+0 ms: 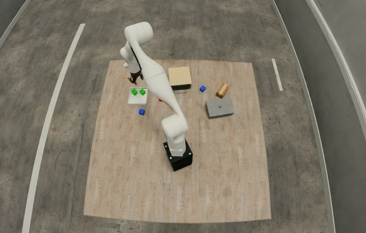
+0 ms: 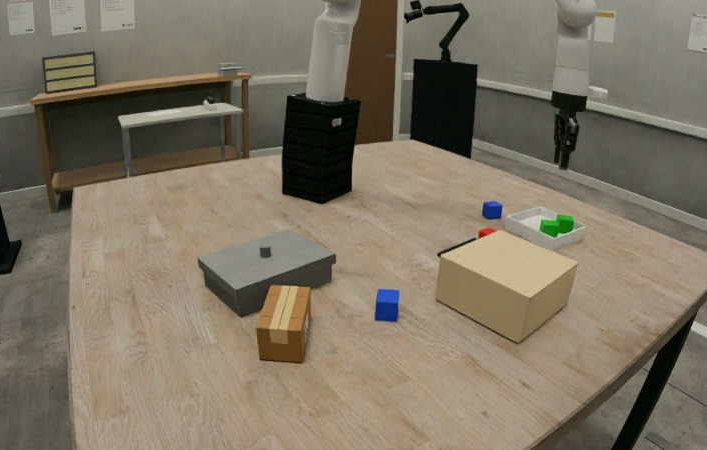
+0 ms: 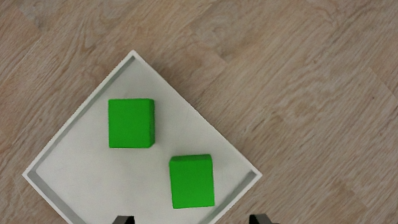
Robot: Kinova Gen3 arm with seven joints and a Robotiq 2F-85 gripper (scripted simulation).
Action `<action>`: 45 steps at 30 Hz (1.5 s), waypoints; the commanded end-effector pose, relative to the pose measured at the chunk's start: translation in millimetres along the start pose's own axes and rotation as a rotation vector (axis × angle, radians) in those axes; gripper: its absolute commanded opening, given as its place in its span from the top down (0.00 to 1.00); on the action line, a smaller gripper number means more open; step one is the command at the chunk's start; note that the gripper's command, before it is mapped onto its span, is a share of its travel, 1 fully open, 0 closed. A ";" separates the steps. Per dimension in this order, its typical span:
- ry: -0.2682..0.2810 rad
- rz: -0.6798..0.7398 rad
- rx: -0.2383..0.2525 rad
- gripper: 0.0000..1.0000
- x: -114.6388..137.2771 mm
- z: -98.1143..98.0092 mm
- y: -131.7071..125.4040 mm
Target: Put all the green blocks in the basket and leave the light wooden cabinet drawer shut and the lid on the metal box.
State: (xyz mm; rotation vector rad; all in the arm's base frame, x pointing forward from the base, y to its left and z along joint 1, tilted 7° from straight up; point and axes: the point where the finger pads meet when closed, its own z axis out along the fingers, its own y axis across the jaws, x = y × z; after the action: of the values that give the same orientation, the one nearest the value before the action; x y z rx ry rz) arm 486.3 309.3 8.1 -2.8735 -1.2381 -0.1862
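Note:
Two green blocks [image 1: 134,91] [image 1: 142,91] [image 2: 549,227] [image 2: 565,222] [image 3: 131,123] [image 3: 192,180] lie apart inside the white basket [image 1: 137,101] [image 2: 529,219] [image 3: 90,175], within its rim. My gripper [image 1: 134,82] [image 2: 563,162] [image 3: 192,220] hangs high above the basket's far edge, open and empty. The light wooden cabinet [image 1: 179,75] [image 2: 504,282] stands right of the basket. The grey metal box [image 1: 219,107] [image 2: 266,268] has its lid with the small knob sitting on it.
A red block [image 1: 160,100] [image 2: 486,231] lies between the cabinet and the basket. Two blue blocks [image 1: 141,112] [image 1: 202,88] [image 2: 492,209] [image 2: 387,304] lie on the table. A taped cardboard box [image 1: 222,90] [image 2: 284,322] stands by the metal box. The arm's black base [image 1: 178,156] [image 2: 319,145] stands mid-table.

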 end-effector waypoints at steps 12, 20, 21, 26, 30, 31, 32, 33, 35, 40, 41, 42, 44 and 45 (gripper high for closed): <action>-0.014 0.280 0.013 0.41 -23.3 2.6 31.4; -0.030 0.634 0.023 0.41 -54.2 5.5 69.1; -0.033 0.703 0.025 0.41 -60.3 5.9 76.4; -0.040 1.078 0.026 0.41 -94.0 6.7 114.5; -0.039 1.385 0.024 0.41 -122.6 6.2 144.6; -0.038 1.459 0.022 0.41 -129.7 5.9 151.8; -0.036 1.531 0.021 0.41 -136.7 5.5 158.7; -0.034 1.601 0.020 0.41 -143.5 5.1 165.3; -0.034 1.601 0.020 0.41 -143.5 5.1 165.3; -0.020 1.904 0.013 0.41 -174.2 2.7 193.6; -0.017 1.953 0.011 0.41 -179.4 2.2 198.0; -0.014 1.998 0.010 0.41 -184.2 1.8 202.1; -0.008 2.074 0.008 0.41 -192.4 0.9 209.0; -0.006 2.105 0.007 0.41 -195.8 0.6 211.8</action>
State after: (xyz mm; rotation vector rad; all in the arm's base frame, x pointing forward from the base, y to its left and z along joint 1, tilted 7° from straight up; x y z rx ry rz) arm 506.3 31.1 -6.9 -2.4834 1.7406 -0.0638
